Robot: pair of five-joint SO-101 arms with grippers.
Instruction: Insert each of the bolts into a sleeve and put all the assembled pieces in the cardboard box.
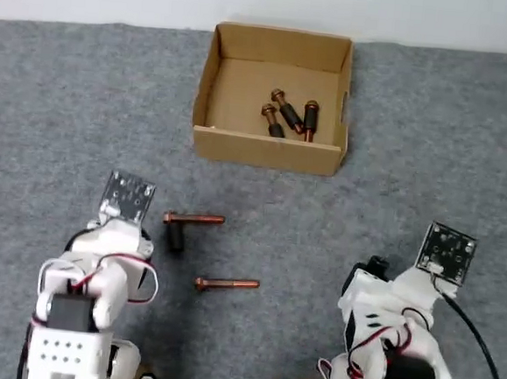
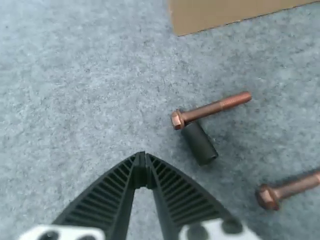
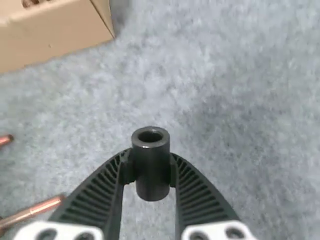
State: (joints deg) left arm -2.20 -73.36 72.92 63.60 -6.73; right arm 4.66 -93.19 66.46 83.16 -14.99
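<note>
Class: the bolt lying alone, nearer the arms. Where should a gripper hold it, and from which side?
Take the lone bolt by its shank near the head, probably from above, closing across its length: it lies flat on the carpet, touching nothing, and its tip is left free for the held sleeve.

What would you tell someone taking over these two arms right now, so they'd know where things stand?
Left gripper: shut, empty, over the carpet near the loose parts.
Right gripper: shut on a black sleeve.
Done: three sleeved bolts lie in the cardboard box.
On the carpet: a bare bolt with a loose sleeve by its head, and a second bare bolt nearer the arms.
Left: put both bare bolts into sleeves, then box them.
</note>
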